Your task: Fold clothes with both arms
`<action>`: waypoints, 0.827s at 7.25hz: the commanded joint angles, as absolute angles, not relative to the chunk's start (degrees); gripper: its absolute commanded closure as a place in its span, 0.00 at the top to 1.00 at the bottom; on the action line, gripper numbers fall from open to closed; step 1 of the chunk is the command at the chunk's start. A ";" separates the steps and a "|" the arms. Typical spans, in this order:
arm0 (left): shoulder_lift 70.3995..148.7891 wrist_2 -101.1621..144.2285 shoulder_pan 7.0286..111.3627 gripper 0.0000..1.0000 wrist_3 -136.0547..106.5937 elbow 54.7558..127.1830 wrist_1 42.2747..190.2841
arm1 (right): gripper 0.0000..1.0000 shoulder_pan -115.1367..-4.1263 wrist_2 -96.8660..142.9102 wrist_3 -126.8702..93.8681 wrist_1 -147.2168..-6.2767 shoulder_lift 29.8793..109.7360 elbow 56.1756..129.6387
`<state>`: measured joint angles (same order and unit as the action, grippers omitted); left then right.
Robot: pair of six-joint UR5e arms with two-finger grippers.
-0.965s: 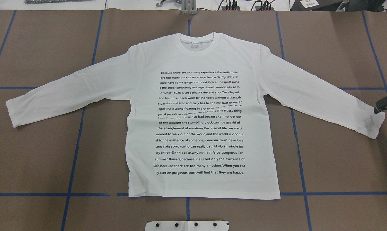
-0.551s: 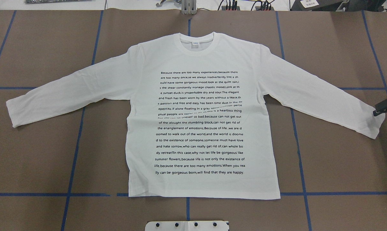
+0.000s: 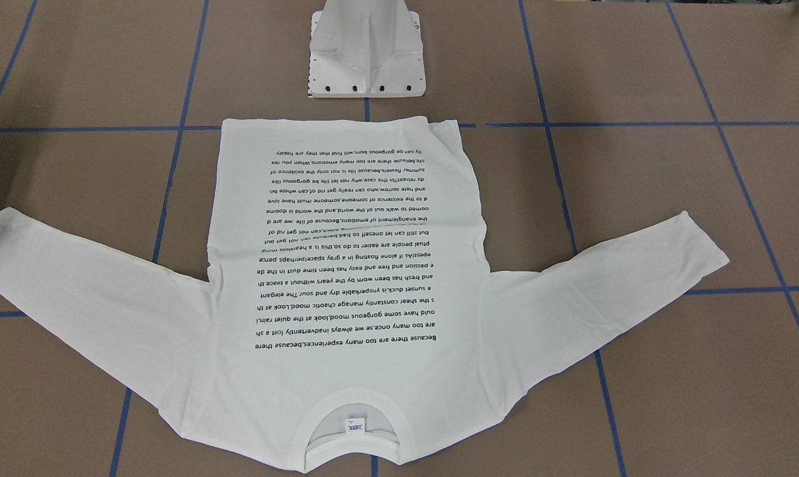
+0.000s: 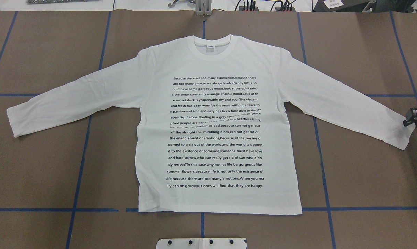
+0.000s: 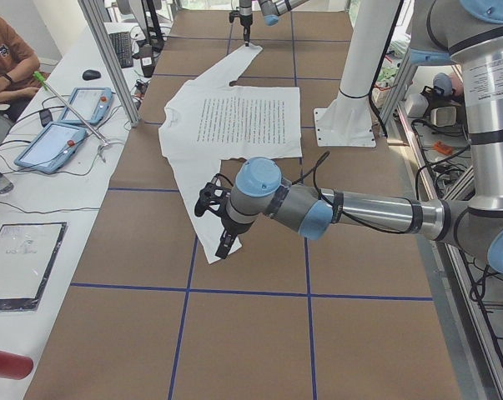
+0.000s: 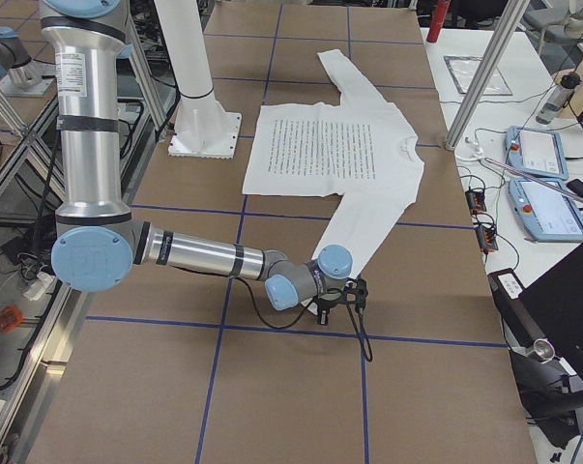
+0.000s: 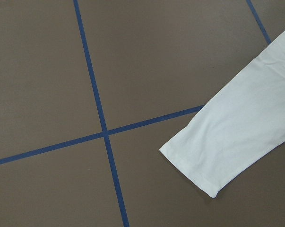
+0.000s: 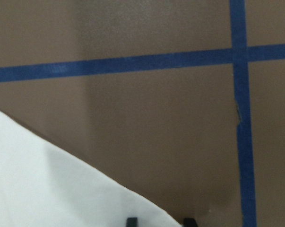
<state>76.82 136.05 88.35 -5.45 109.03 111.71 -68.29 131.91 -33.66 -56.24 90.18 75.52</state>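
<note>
The right gripper (image 4: pixel 414 118) sits at the cuff of the sleeve on the robot's right. Its wrist view shows two black fingertips (image 8: pixel 131 222) standing apart, with the cuff's edge running between them, seemingly not pinched. The overhead frame cuts off most of this gripper.

The left gripper (image 5: pixel 224 237) hangs near the left sleeve cuff (image 7: pixel 194 165). It shows only from the table's end, so I cannot tell how its jaws stand.

The white T-shirt (image 4: pixel 215 145) lies flat with its text side up, sleeves spread and collar away from the robot. It rests on the brown table (image 4: pixel 39 166), which is crossed by blue tape lines (image 4: pixel 80 166).
</note>
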 commanded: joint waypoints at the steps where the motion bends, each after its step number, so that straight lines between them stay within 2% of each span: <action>1: 76.82 136.05 88.42 1.00 -5.45 109.25 111.62 | 0.00 -68.29 135.59 -33.66 -56.16 90.26 75.93; 3: 76.73 136.40 88.42 1.00 -5.54 110.47 111.45 | 0.00 -68.55 137.81 -35.14 -56.16 90.18 79.43; 5: 76.55 136.41 88.42 1.00 -5.54 111.44 111.45 | 0.00 -68.47 139.74 -44.42 -56.51 89.48 87.94; 6: 76.47 136.41 88.42 1.00 -5.62 111.88 111.53 | 0.00 -68.47 139.83 -51.09 -56.77 85.91 89.28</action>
